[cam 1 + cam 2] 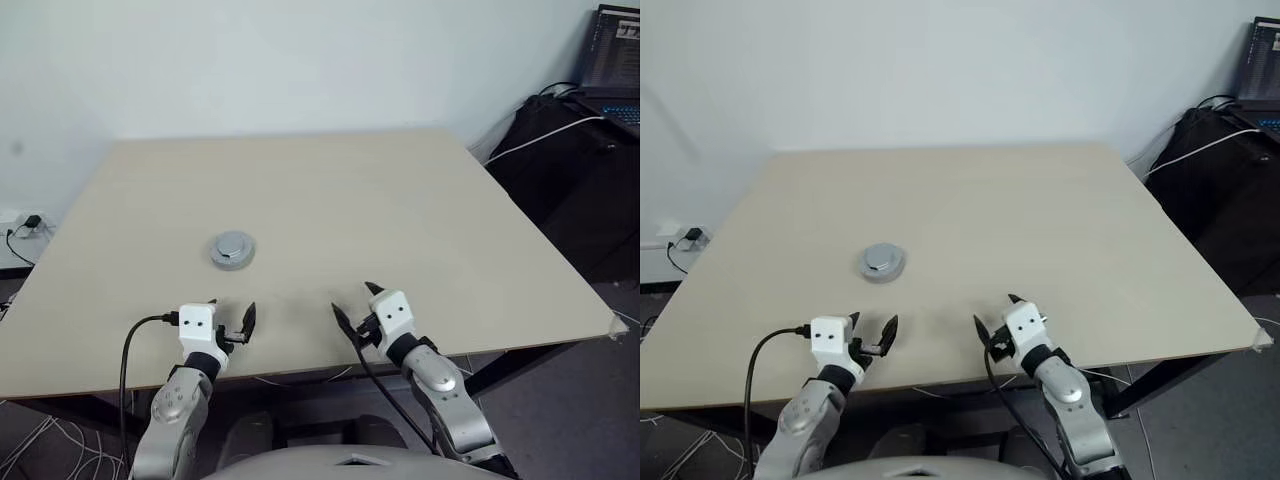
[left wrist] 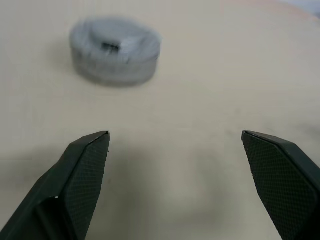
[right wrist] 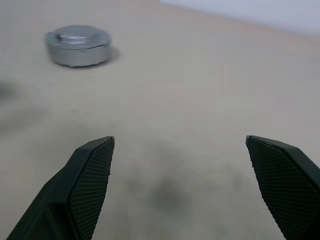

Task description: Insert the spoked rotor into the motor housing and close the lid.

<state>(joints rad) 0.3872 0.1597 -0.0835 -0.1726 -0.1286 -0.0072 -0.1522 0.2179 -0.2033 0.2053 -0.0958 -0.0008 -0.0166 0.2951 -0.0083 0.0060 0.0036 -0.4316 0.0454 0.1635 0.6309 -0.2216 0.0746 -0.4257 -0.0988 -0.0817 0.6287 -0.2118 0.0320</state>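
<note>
Left eye view: lid [image 1: 233,246] shut over the motor housing, mid-counter [image 1: 400,210].
We read the task as done: rotor presumably inside, so our left end effector [image 1: 232,322] and right end effector [image 1: 355,305] sit near the counter's front edge, wide open, empty, well apart from it.

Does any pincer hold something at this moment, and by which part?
Nothing is held. The left pincer and right pincer are open; the closed motor housing lies apart.
</note>
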